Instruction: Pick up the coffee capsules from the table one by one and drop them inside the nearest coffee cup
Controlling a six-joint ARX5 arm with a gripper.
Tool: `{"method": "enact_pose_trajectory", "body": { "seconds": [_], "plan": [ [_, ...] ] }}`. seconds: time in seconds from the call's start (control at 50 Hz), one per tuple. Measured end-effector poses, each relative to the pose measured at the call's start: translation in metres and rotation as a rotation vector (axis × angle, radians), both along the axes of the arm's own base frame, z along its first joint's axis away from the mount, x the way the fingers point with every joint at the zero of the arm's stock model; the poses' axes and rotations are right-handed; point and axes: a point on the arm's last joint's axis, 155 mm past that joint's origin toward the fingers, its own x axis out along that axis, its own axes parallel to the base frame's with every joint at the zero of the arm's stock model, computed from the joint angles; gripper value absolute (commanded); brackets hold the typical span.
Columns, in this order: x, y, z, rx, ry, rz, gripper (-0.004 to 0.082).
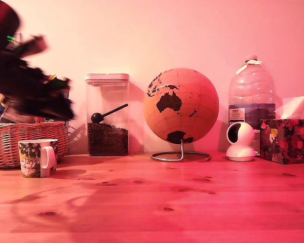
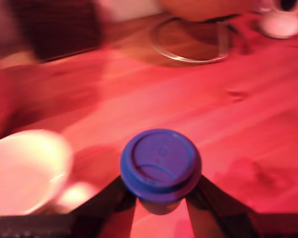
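Note:
In the wrist view a dark blue capsule (image 2: 160,165) with a rimmed top sits between the two dark fingers (image 2: 114,196) of my gripper (image 2: 160,198), which is shut on it, above the wooden table (image 2: 228,129). The blurred white rim of the coffee cup (image 2: 22,171) lies close beside the capsule. In the exterior view the arm is a dark blur at the exterior view's upper left, with the gripper (image 1: 61,109) above the leafy-print cup (image 1: 38,158). The capsule itself does not show there.
A wicker basket (image 1: 25,142) stands behind the cup. Along the back are a clear canister of coffee beans (image 1: 107,115), a globe on a wire stand (image 1: 181,109), a small white camera (image 1: 241,142), a water bottle (image 1: 251,91) and a tissue box (image 1: 288,139).

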Motion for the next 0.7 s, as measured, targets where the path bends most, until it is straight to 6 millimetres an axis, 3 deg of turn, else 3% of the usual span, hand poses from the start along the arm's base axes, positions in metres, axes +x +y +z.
{"method": "enact_pose_trajectory", "body": {
  "seconds": [0.4,0.7],
  "plan": [
    [0.004,0.056,0.007,0.004,0.006,0.129,0.0145],
    [0.002,0.072,-0.002,0.008,0.046,0.165,0.0145]
  ]
}}
